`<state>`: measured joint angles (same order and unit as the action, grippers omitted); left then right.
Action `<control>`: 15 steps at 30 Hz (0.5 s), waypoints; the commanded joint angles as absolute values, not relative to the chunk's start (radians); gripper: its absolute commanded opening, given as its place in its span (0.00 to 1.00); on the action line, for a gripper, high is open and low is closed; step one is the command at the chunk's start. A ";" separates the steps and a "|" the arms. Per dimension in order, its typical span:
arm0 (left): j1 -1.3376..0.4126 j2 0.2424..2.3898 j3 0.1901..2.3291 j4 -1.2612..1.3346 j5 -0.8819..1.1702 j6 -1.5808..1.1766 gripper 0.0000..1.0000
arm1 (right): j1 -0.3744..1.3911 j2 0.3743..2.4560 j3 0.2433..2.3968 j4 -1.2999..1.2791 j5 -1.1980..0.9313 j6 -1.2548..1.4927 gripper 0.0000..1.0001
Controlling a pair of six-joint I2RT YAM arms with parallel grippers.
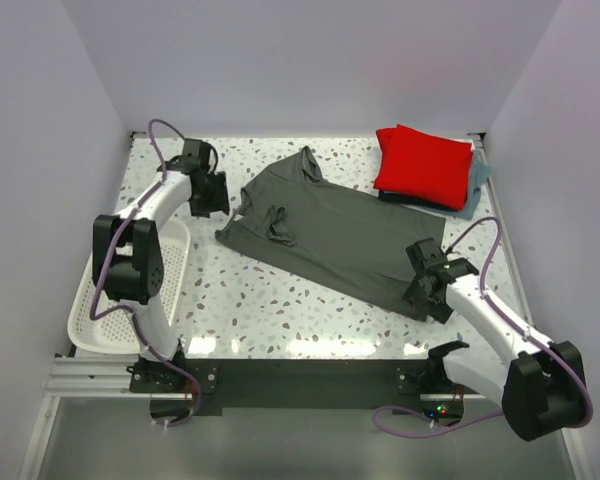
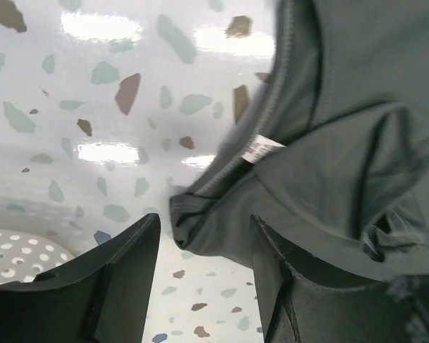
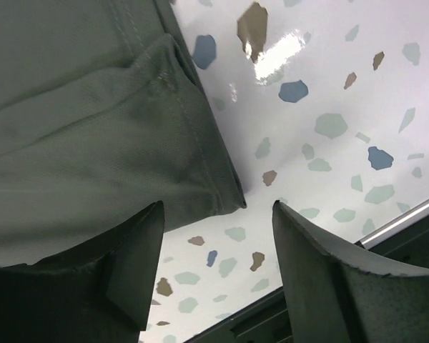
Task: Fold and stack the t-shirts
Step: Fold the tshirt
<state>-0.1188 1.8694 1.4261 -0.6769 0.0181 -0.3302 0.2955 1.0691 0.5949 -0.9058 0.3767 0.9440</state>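
Step in hand, by judgement: folding the large dark grey cloth t-shirt [image 1: 330, 235], spread crumpled on the speckled white table [image 1: 280, 300] between both arms. Jaws of left gripper [image 2: 204, 221] apart at a shirt corner, clamping nothing; jaws of right gripper [image 3: 218, 207] apart too, beside the hem corner. Next probably needs a fresh pinch on both edges, another fold, then a carry to the folded bright red t-shirt [image 1: 425, 165] atop the light blue-grey t-shirt [image 1: 477, 185].

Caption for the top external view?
Left gripper and right gripper, open, at opposite corners of dark grey cloth t-shirt; folded red t-shirt beyond.
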 commanded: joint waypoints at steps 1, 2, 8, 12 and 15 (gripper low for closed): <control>-0.193 1.772 1.445 -0.649 0.015 -0.333 0.58 | 0.296 1.029 0.653 -0.920 0.407 0.953 0.69; -0.215 1.763 1.440 -0.644 0.020 -0.333 0.57 | 0.298 1.028 0.664 -0.907 0.399 0.943 0.70; -0.334 1.749 1.382 -0.583 0.152 -0.364 0.55 | 0.310 1.026 0.699 -0.851 0.354 0.913 0.71; -0.380 1.804 1.385 -0.581 0.199 -0.364 0.55 | 0.322 1.035 0.707 -0.833 0.345 0.910 0.71; -0.400 1.842 1.396 -0.581 0.178 -0.362 0.55 | 0.342 1.040 0.709 -0.821 0.342 0.916 0.71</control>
<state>-0.3882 1.8065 1.3926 -0.6083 0.1581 -0.3492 0.3264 1.0344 0.6701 -0.8543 0.3454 0.9188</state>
